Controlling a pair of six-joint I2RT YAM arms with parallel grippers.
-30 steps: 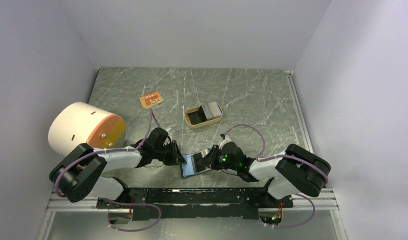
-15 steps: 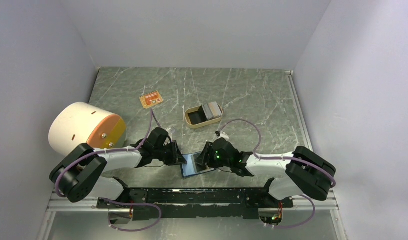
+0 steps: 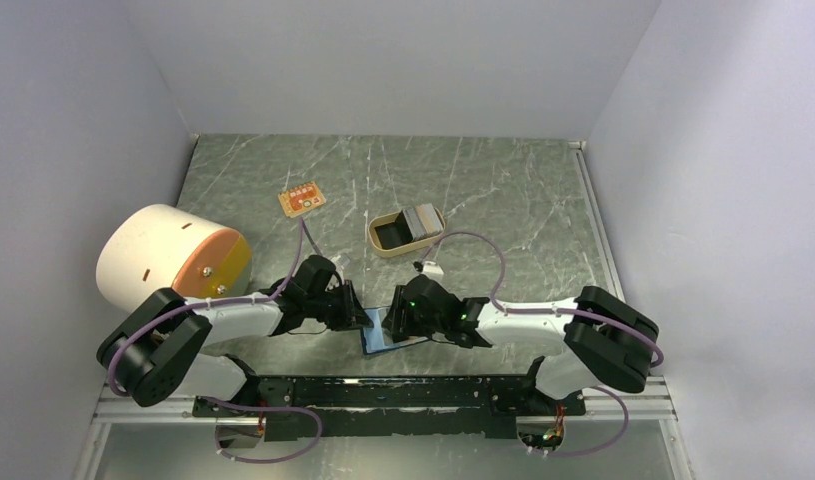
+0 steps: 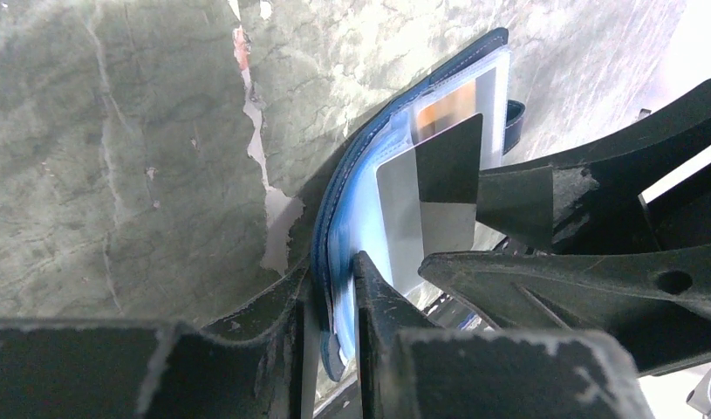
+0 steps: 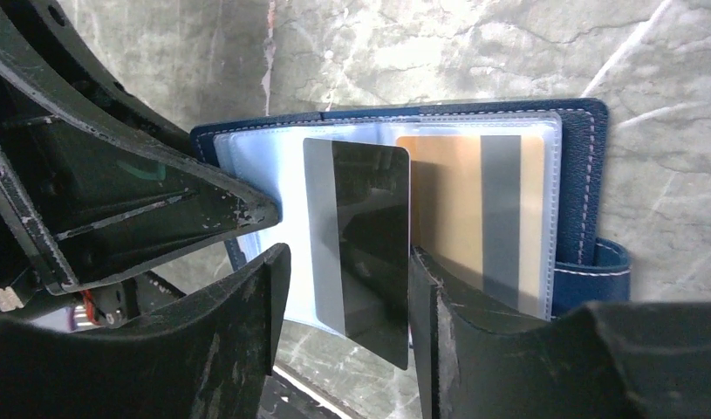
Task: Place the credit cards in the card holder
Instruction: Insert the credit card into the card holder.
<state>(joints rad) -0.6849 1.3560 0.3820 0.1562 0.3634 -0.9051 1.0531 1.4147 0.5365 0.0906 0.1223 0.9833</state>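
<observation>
Since a second ago my right gripper [image 5: 347, 262] has slid left over the card holder [image 5: 587, 175] lying open between my arms. It has spread its jaws, leaving a dark card [image 5: 360, 236] seemingly half-seated. My left gripper [image 4: 330, 275] pinches the holder's edge. A nudge while withdrawing could drag that card out.

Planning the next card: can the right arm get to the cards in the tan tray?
Likely yes: the right gripper is open at the card holder, and only bare table separates it from the cards.

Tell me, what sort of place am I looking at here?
Probably a robot test booth: plain white walls box in a marbled table, and two arms are bolted to a metal rail at its edge.
</observation>
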